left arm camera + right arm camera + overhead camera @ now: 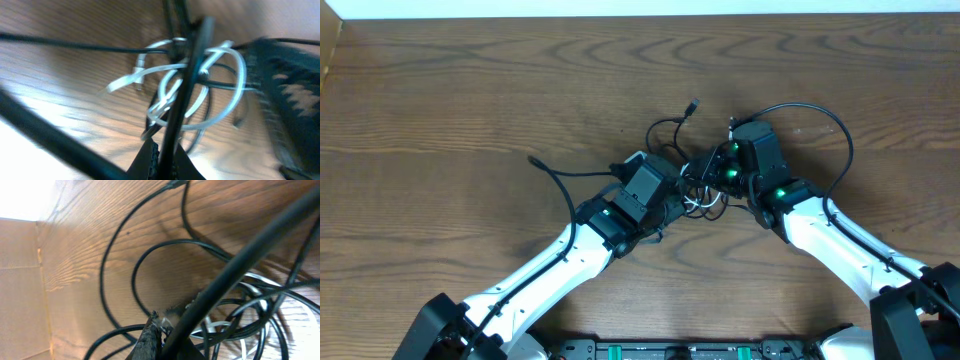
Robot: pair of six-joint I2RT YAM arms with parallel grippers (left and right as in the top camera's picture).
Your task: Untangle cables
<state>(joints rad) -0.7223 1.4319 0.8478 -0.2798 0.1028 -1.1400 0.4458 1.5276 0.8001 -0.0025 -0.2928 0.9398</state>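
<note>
Left gripper [159, 159] and right gripper [158, 340], each pinched tight on a thin black cable [187, 85], meet at the tangle [700, 188]; looped white cable [243, 75] at its six o'clock.

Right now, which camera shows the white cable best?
The left wrist view: the white cable loops across the middle. Overhead shows only a tiny bit; right wrist shows pieces under black cables.

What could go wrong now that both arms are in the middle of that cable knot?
The left gripper appears to pinch a black cable that the white cable loops around; pulling could tighten that knot rather than loosen it. The right gripper seems to grip a black strand among crossing loops, so lifting might drag the whole tangle along.
</note>
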